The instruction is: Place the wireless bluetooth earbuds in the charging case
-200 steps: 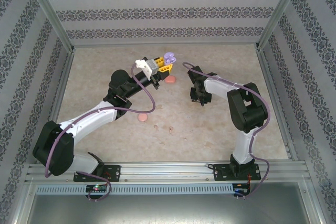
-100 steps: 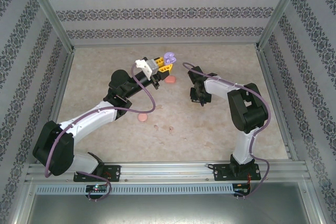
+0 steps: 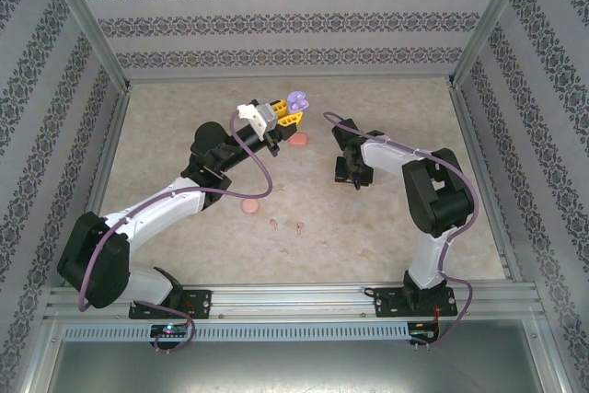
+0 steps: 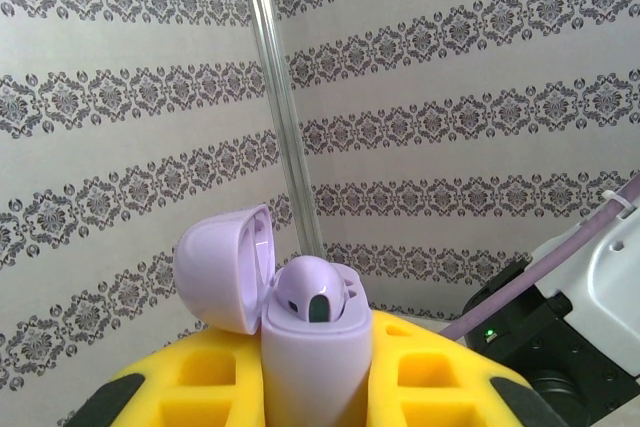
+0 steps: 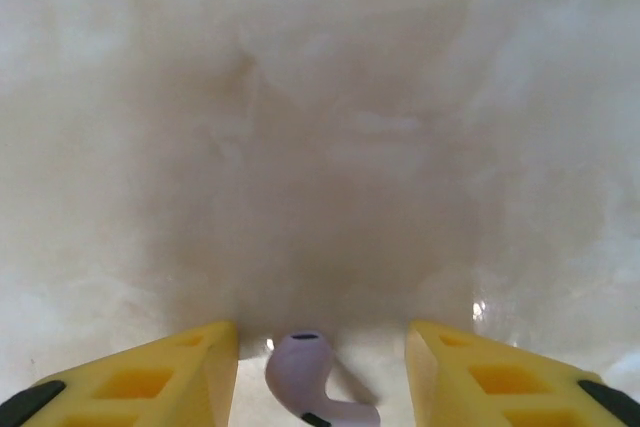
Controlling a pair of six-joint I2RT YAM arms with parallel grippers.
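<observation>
Two arms reach over a pale, mottled beige table [image 3: 184,135] walled in by grey-patterned paper.

The left gripper [image 3: 287,115] is raised above the far middle of the table. Its yellow fingers [image 4: 430,382] are clamped on both sides of a small lilac plastic charging case [image 4: 315,357]. The case stands upright between them with its domed lid [image 4: 225,267] hinged open to the left in the wrist view. A rounded lilac form with a dark oval spot sits in the mouth of the case. It looks like the head of an earbud, though I cannot tell for sure.

The right gripper [image 5: 322,332] points down at the table right of centre, well apart from the case. Its jaws stand apart, and one tiny lilac stemmed earbud [image 5: 305,372] lies on the surface between them. There is a gap on either side, so neither yellow finger [image 5: 160,377] touches it.

From above, a coral-red rounded case [image 3: 298,140] rests on the table just below the left gripper. A salmon-pink rounded case [image 3: 248,208] lies nearer the arm bases, close to the left forearm. Just beside that one are two tiny pale pink earbuds [image 3: 273,223], lying side by side on the bare surface, untouched by either gripper.
</observation>
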